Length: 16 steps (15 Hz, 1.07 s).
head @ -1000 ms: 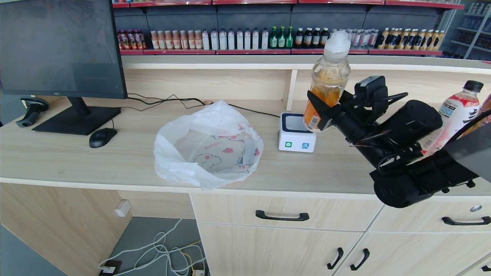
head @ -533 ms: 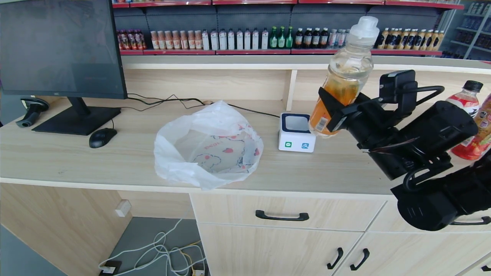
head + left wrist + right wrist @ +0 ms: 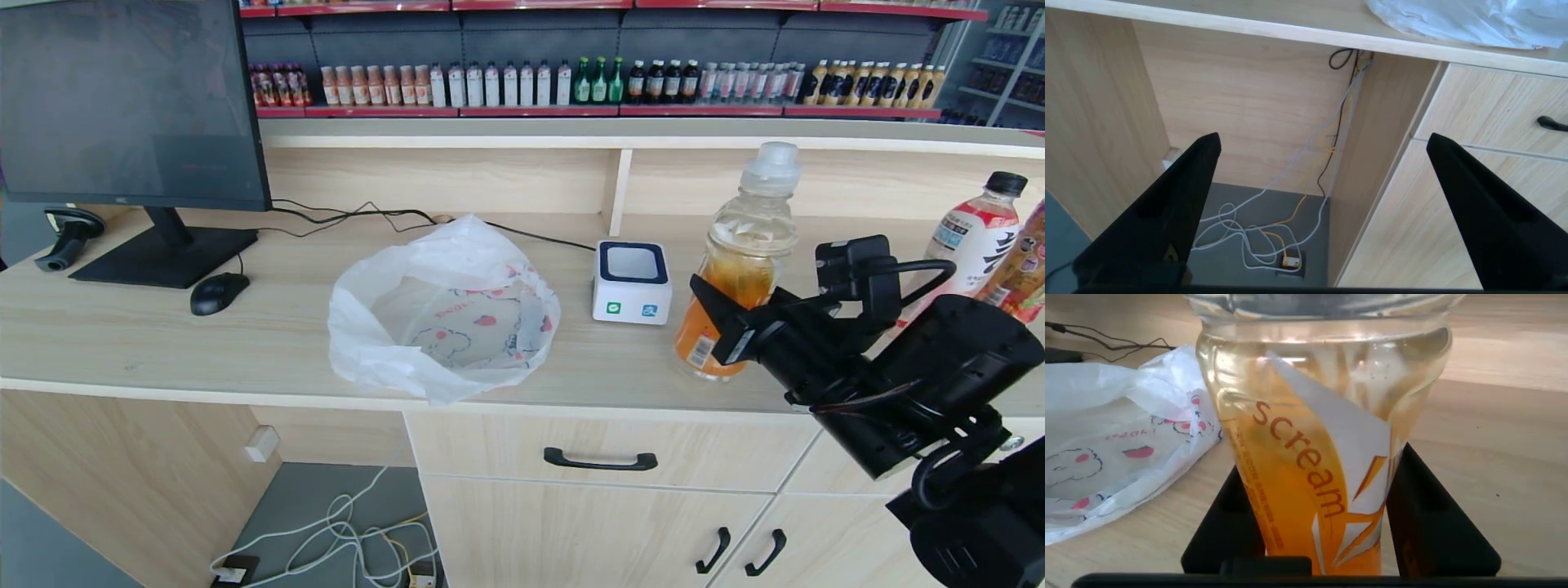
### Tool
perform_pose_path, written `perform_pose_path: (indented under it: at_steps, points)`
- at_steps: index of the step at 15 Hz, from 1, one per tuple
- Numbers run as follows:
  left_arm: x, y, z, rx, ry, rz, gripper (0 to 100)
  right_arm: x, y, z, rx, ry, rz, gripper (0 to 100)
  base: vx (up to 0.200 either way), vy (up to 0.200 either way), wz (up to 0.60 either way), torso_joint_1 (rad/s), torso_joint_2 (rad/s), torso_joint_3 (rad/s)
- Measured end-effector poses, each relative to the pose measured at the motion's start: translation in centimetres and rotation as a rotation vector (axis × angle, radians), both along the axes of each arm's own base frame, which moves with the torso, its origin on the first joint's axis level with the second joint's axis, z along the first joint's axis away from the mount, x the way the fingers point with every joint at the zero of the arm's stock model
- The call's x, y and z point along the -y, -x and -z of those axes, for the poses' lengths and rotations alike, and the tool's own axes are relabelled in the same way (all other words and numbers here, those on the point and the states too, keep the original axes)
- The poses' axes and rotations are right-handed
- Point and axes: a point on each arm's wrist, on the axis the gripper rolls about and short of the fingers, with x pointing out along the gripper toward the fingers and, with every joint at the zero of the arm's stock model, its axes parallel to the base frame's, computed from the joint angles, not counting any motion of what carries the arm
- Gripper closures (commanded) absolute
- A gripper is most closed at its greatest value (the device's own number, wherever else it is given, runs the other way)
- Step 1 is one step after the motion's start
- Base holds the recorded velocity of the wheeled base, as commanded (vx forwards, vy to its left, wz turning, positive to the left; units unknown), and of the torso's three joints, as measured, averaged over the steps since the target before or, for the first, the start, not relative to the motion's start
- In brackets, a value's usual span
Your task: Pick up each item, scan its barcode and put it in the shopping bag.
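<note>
A clear bottle of orange drink (image 3: pixel 739 269) with a white cap stands upright to the right of the white barcode scanner (image 3: pixel 631 282), its base at or just above the counter. My right gripper (image 3: pixel 727 322) is shut on the bottle's lower half. In the right wrist view the bottle (image 3: pixel 1323 474) sits between the black fingers (image 3: pixel 1221 531). The white shopping bag (image 3: pixel 445 306) lies open left of the scanner, and its edge (image 3: pixel 1118 465) shows behind the bottle. My left gripper (image 3: pixel 1323 143) hangs open below the counter's edge with nothing in it.
Two more drink bottles (image 3: pixel 967 233) stand at the counter's right end. A monitor (image 3: pixel 131 106), a mouse (image 3: pixel 218 292) and a handheld scanner (image 3: pixel 65 237) are at the left. Drawers with black handles (image 3: pixel 600 461) sit under the counter.
My right gripper has carried the bottle away from the scanner's face, first up and to the right, then down toward the counter's front. The left arm has not visibly moved.
</note>
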Motion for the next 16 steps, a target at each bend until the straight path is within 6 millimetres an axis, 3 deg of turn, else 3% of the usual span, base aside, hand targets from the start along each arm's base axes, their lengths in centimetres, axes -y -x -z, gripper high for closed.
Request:
perform_pose_path:
  at_steps: [3, 13, 16]
  points:
    - [0.0, 0.0, 0.0, 0.0, -0.001, 0.0, 0, 0.1, 0.1, -0.1, -0.005, -0.015, -0.002, 100, 0.0, 0.0, 0.0, 0.0, 0.0, 0.0]
    - [0.0, 0.0, 0.0, 0.0, -0.001, 0.001, 0, 0.2, 0.3, -1.3, 0.034, -0.052, -0.007, 100, 0.0, 0.2, 0.0, 0.002, 0.0, 0.004]
    - [0.0, 0.0, 0.0, 0.001, -0.003, 0.001, 0, 0.1, 0.4, -1.7, 0.045, -0.06, -0.014, 100, 0.0, 0.0, 0.0, 0.0, 0.0, 0.0]
